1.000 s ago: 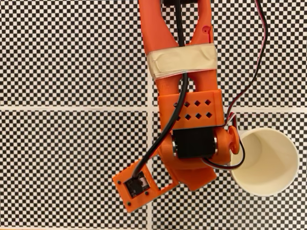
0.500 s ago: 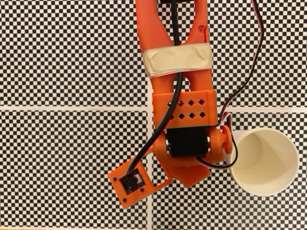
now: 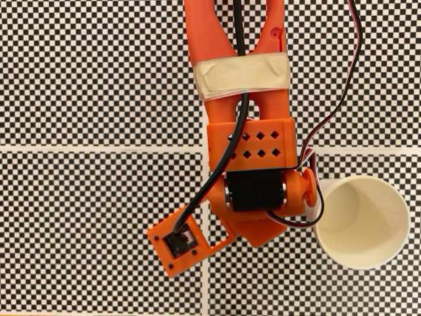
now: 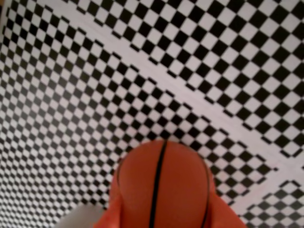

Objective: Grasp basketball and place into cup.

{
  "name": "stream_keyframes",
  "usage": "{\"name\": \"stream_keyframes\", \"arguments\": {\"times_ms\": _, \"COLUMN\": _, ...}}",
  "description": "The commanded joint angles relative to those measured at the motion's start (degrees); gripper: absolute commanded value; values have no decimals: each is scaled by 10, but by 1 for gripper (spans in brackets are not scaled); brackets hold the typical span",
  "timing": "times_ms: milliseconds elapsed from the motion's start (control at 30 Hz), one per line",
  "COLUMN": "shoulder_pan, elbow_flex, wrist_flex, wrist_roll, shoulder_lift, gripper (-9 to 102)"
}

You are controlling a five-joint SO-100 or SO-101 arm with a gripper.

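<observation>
Up close, orange fingers (image 4: pixel 223 216) clamped on basketball (image 4: pixel 164 190), seam running straight up the wrist view.

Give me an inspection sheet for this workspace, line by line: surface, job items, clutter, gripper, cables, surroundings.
Surface: black-and-white checkered table covering crossed by white lines.
Job's things: small orange toy basketball with black seams, at the bottom of the wrist view between orange fingers; cream-white paper cup upright and empty, to the arm's right in the fixed view.
Clutter: nothing seen.
Grippers: gripper shut on the ball.
Cables: black cable and red-and-black wires along the orange plastic arm; beige tape wraps it.
Surroundings: nothing seen.
</observation>
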Motion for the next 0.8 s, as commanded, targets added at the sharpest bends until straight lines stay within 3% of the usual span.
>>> {"name": "stream_keyframes", "arguments": {"times_ms": 0, "shoulder_pan": 6, "elbow_flex": -2, "wrist_flex": 7, "wrist_roll": -11, "shoulder_lift": 47, "gripper": 14}}
{"name": "stream_keyframes", "arguments": {"times_ms": 300, "shoulder_pan": 16, "elbow_flex": 19, "wrist_flex": 22, "wrist_roll": -67, "shoulder_lift": 122, "gripper": 15}}
{"name": "stream_keyframes", "arguments": {"times_ms": 767, "shoulder_pan": 18, "elbow_flex": 14, "wrist_flex": 141, "wrist_roll": -189, "shoulder_lift": 257, "gripper": 13}}
